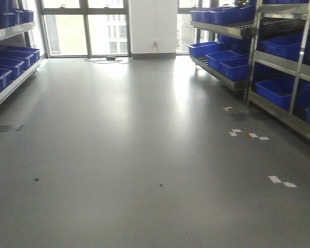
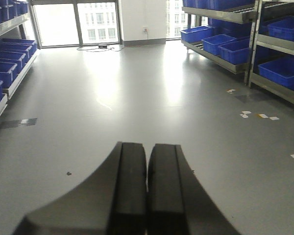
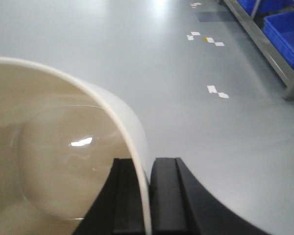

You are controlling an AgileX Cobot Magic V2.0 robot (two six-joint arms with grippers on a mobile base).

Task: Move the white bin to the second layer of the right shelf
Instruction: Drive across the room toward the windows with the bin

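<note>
**Bin in transit, held by one arm.** Right wrist view: the right tool [image 3: 149, 169] is clamped on the wall of the bin [image 3: 59, 156], one finger inside the rim and one outside, with the cream wall running down between them. The bin fills the lower left of the frame. Its empty interior faces the camera and its glossy base catches a highlight. It hangs above the floor [image 3: 137, 49] and rests on nothing visible.

Left wrist view: the left tool [image 2: 147, 152] is closed, its fingers pressed together with nothing between them, and it points out over open floor.

Front view: the right rack [image 1: 281, 61] runs along the right edge of the frame, its sloped steel tiers loaded with blue crates [image 1: 279, 90]. A second rack [image 1: 15, 77] with more crates lines the left edge. White tape marks [image 1: 281, 182] lie on the floor at lower right, in front of the right rack.

**Progress, as judged.** The pick-up appears done, since the bin is gripped and off the ground. What is left is to close the gap to the right rack, which stands well apart from the bin, then raise the bin to the second tier, set it down and let go. No free place on that tier can be made out from here, and the tiers in view appear occupied.
</note>
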